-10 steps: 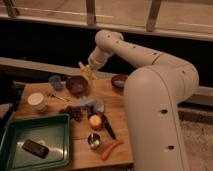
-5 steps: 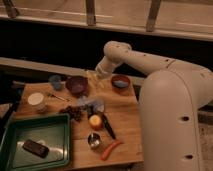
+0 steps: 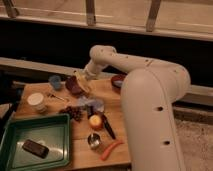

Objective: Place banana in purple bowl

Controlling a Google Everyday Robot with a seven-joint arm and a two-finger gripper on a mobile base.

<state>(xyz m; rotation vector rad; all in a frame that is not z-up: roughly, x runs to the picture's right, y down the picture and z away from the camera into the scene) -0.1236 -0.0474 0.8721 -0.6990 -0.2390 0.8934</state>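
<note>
One claw [image 3: 83, 79] gripping banana [image 3: 84, 83], at purple bowl [image 3: 73, 86] rim, no readable writing.

A staged test bench in a lab or industrial hall, not a home: a wooden table [image 3: 115, 100] strewn with toy food and small dishes, a green tray [image 3: 55, 125] at 8 o'clock, metal railing posts [image 3: 90, 12] at 12 o'clock. The gripper [image 3: 82, 80] hangs over the table's far side.
</note>
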